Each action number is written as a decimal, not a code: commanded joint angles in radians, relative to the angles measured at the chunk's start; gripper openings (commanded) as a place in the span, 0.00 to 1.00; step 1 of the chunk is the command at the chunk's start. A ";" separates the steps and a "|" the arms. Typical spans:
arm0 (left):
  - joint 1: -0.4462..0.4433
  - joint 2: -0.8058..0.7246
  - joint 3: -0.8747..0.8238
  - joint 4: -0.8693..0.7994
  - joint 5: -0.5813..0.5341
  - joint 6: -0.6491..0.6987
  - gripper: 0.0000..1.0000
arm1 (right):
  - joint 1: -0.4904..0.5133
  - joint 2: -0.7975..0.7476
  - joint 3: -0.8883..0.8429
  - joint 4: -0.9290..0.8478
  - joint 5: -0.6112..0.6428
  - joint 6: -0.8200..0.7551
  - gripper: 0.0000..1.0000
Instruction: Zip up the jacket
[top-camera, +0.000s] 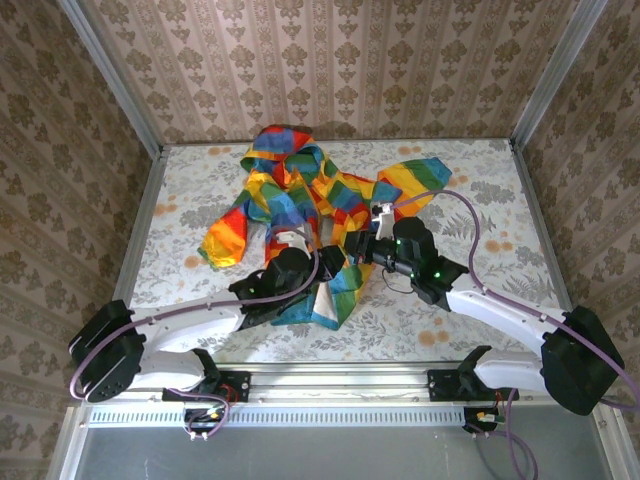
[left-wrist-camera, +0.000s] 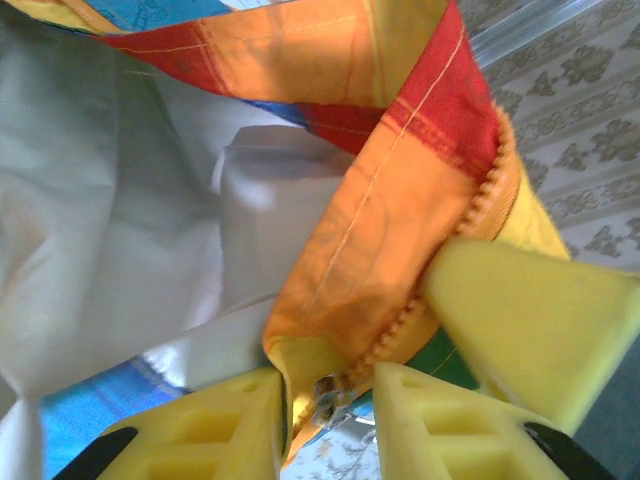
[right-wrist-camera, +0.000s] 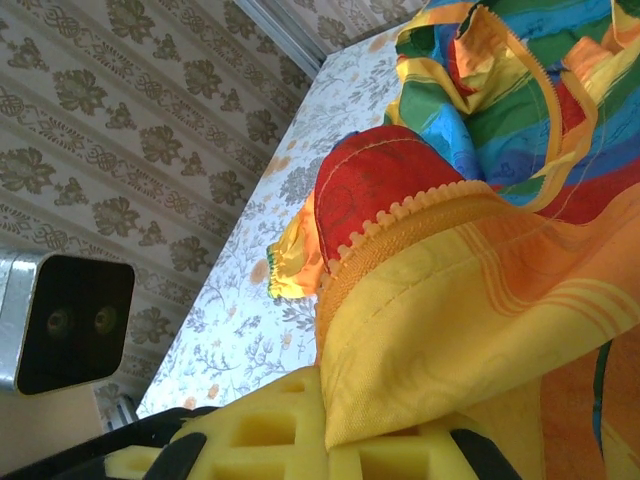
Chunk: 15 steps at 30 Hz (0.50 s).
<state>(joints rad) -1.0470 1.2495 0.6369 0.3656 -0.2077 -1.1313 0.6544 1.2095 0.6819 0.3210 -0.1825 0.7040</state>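
The left hand (left-wrist-camera: 325, 400) is partly open around the jacket's edge by its zipper (left-wrist-camera: 415, 318). The right hand (right-wrist-camera: 330, 440) seems to pinch the jacket beside it. A slip could pull the sides apart.

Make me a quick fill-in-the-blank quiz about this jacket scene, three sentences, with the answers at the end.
1. The jacket lies on a table whose surface has a ____ print.
2. In the left wrist view, the zipper teeth are ____.
3. The left gripper has foam fingers coloured ____.
Missing words: floral; orange; yellow.
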 joint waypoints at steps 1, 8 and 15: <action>-0.014 0.011 0.015 0.066 -0.022 -0.087 0.29 | 0.017 -0.007 -0.012 0.077 0.041 0.026 0.00; -0.023 0.019 0.033 -0.035 -0.037 -0.110 0.29 | 0.028 -0.006 -0.032 0.115 0.070 0.059 0.00; -0.007 -0.008 0.149 -0.409 -0.039 0.073 0.37 | 0.028 -0.015 -0.013 0.062 0.084 0.054 0.00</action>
<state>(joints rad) -1.0592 1.2575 0.7193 0.1608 -0.2356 -1.1564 0.6735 1.2095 0.6586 0.3706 -0.1341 0.7456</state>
